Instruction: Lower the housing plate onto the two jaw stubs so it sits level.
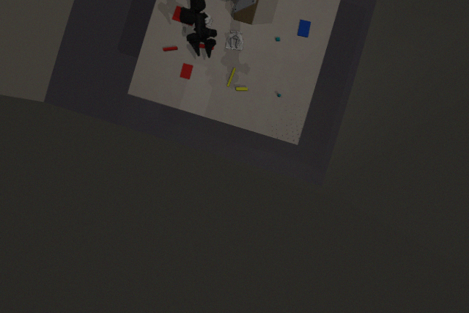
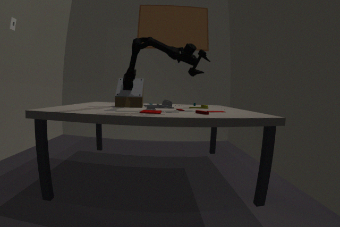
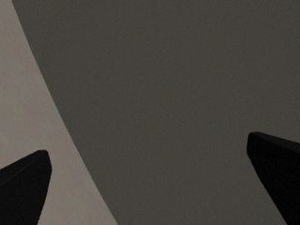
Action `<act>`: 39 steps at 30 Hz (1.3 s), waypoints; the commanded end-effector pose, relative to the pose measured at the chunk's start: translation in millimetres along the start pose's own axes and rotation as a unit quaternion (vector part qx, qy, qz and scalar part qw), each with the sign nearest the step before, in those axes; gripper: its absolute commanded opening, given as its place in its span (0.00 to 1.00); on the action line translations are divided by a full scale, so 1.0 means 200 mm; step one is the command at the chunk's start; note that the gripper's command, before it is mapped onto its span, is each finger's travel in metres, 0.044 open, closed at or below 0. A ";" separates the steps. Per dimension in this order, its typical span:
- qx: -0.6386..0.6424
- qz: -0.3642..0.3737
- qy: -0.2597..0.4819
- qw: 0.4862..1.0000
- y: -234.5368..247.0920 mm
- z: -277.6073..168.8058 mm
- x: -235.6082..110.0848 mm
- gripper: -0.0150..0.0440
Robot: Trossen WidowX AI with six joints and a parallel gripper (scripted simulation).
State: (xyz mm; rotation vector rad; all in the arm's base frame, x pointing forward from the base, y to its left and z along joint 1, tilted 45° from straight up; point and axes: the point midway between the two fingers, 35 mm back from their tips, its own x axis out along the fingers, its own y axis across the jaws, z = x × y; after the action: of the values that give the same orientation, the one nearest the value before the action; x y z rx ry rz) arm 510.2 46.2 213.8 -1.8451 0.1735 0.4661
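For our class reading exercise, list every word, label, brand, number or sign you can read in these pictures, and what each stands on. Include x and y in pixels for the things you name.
There are none to read: no lettering shows on the table (image 1: 242,108) (image 2: 153,120), the blue block (image 1: 304,28), the orange board (image 2: 173,26) or the robot's gripper (image 1: 204,56) (image 2: 206,66).
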 end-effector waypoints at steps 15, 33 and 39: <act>0.004 0.176 0.135 0.975 0.39 -0.39 -0.39 1.00; 0.003 0.346 0.237 0.908 0.75 -0.60 -0.90 1.00; 0.002 0.396 0.261 0.880 0.85 -0.63 -1.07 1.00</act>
State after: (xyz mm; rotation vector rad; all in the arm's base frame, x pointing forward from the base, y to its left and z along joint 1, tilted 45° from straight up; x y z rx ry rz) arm 303.4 -144.1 184.6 -1.8081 1.2608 0.4828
